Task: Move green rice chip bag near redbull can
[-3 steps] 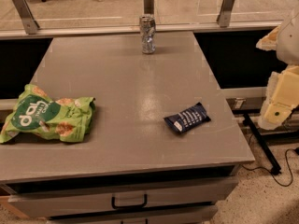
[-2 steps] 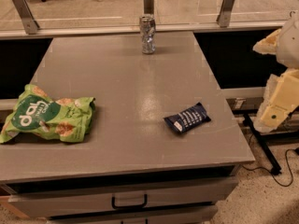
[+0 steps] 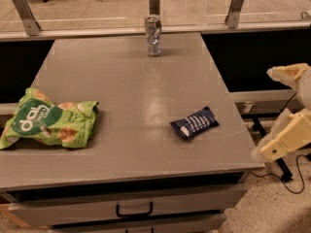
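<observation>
The green bag (image 3: 51,124) is seen lying flat at the table's (image 3: 126,81) left edge, well apart from the can (image 3: 153,35), which is stood upright at the far edge. A dark blue packet (image 3: 194,123) is laid right of centre. The gripper (image 3: 281,143) is held off the table's right side, touching nothing; it is fully open.

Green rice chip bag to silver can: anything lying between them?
Camera view: only bare grey tabletop between green chip bag and silver can. Dark blue packet lies off to the right; gripper is beyond the table's right edge.
</observation>
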`<state>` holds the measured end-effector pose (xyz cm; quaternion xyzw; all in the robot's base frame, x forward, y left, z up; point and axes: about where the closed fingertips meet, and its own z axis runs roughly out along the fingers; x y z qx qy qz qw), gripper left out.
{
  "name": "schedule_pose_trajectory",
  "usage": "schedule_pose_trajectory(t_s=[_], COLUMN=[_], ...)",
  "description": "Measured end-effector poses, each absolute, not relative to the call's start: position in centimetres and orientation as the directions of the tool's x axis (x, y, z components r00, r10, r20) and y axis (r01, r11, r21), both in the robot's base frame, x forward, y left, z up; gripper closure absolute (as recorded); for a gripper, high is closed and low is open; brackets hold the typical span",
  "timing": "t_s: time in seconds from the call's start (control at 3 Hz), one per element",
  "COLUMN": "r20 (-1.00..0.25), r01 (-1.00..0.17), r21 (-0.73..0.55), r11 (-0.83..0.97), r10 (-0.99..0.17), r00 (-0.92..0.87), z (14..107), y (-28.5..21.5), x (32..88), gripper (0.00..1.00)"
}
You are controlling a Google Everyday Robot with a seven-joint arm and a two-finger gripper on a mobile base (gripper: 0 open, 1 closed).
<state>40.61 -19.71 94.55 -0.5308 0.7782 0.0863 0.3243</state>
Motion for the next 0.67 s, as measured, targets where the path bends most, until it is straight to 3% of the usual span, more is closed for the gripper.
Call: schedule_pose_trajectory(t_s=[0.33, 0.67], r20=[-0.685, -0.716], r01=[-0.878, -0.856], r21=[-0.196, -0.216], r11=[0.436, 0.470], r10=[-0.702, -0.672], r00=[-0.196, -0.189], z=[93.9, 94.4], y=[-12.2, -10.2], x=[41.2, 42.9], gripper=[0.00, 0.00])
